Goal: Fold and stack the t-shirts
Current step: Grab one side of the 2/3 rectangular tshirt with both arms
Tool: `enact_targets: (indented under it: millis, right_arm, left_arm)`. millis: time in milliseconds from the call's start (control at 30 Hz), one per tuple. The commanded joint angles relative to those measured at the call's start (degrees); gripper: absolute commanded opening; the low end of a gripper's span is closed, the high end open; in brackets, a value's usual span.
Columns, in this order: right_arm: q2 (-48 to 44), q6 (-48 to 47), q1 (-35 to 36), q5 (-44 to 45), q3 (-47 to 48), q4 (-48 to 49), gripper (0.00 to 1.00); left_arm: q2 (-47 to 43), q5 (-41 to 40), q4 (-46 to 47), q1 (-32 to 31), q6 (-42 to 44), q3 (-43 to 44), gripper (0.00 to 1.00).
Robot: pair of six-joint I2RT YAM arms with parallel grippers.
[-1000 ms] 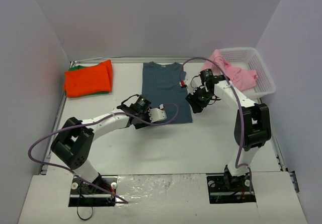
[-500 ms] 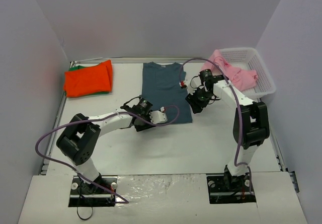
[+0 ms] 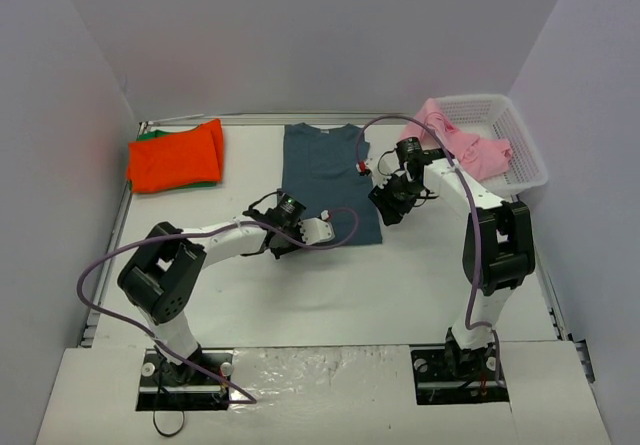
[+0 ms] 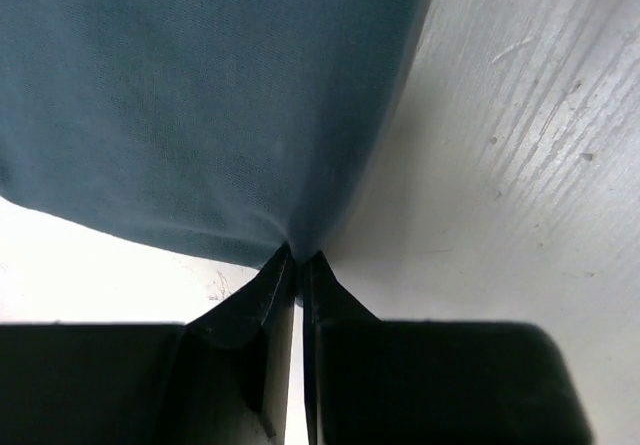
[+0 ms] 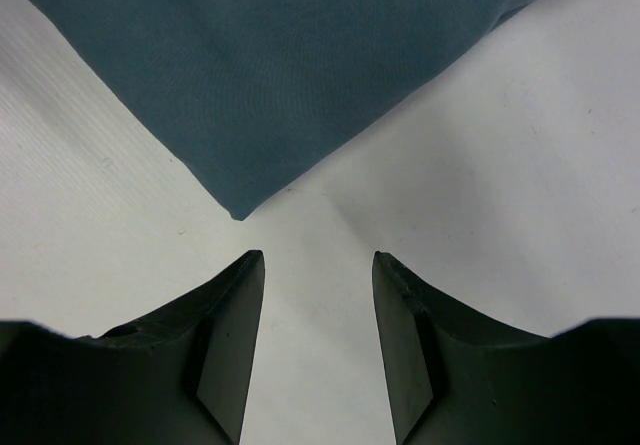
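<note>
- Centrally, the slate-blue t-shirt (image 3: pixel 328 180) lay spread flat on the white tabletop (image 3: pixel 400 285), collar toward the far edge and hem toward the arms.
- The left end effector (image 4: pixel 298 265) was clenched on the near-left hem corner of that shirt. In the left wrist view the two dark fingers met tip to tip, and the cloth gathered into a small crease right at the pinch.
- The right end effector (image 5: pixel 315 260) was released, its jaws standing apart just off the near-right corner of the shirt. In the right wrist view the pointed corner of the cloth lay slightly ahead of the left finger, apart from it, with bare tabletop in the gap between the fingers.
- The left side edge of the shirt ran straight toward the far edge. Its right edge passed close beside the right arm's wrist.
- At far left the folded orange-red t-shirt (image 3: pixel 175 155) sat on the green t-shirt (image 3: pixel 147 136), which showed only as a thin rim along the edges. Both were well apart from the blue shirt, with a bare strip between.
- At far right the pink t-shirt (image 3: pixel 460 140) lay crumpled, spilling over the rim of the white lattice basket (image 3: pixel 525 150).
- Bare tabletop stretched from the shirt's hem to the arm bases, crossed only by the two forearms and their purple cables (image 3: pixel 345 227).
</note>
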Motion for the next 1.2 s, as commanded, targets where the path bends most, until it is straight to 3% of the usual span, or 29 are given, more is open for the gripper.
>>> enact_targets:
  millis: [0,267,700,867,1167]
  right_arm:
    - [0.0,-0.5,-0.3,0.4,1.8,-1.8,0.44]
    - [-3.4,-2.4,-0.3,-2.0,-0.1,-3.6,0.44]
    - [-17.1,-17.8,-0.2,-16.6,-13.3,-2.3,0.48]
    - [-18.4,-22.8,0.2,-16.9,-17.6,-0.7,0.49]
    - [-18.6,-23.4,3.7,-13.9,-21.8,4.9,0.47]
  left_arm:
    - [0.2,0.4,-2.1,0.2,-0.5,0.8,0.02]
    - [-3.0,5.9,-9.4,0.2,1.3,2.7,0.02]
    - [2.0,23.5,-25.4,5.5,6.1,12.6,0.02]
    - [6.0,30.0,-29.4,8.9,7.2,17.2,0.02]
    - [10.7,31.2,-34.9,10.7,8.8,21.1,0.02]
